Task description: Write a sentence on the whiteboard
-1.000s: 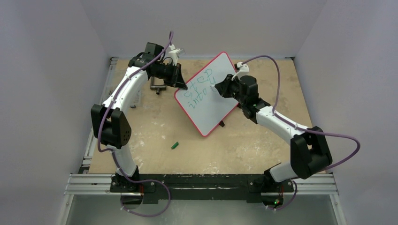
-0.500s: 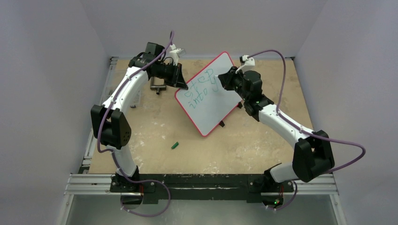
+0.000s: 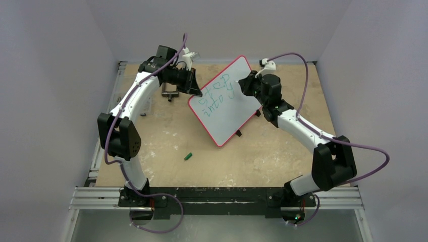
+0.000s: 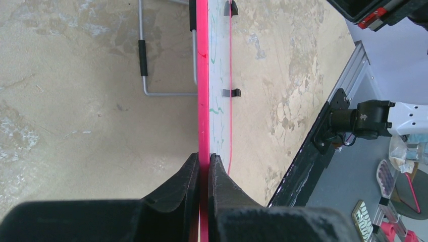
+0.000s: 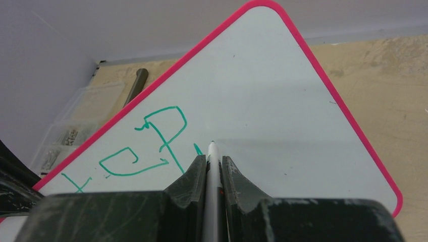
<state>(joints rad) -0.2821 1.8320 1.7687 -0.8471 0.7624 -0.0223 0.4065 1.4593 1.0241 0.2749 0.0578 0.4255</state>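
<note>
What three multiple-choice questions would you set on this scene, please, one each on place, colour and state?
1. Where does the left tool grip the whiteboard? A) its red rim B) a black foot C) mid-face
2. What colour is the writing? A) black B) green C) blue
3. How is the right tool? A) open, empty B) shut on the rim C) shut on the marker
Answers: 1 A, the left wrist view shows jaws pinching the rim; 2 B, the letters are green; 3 C, the marker sits between closed jaws.
</note>
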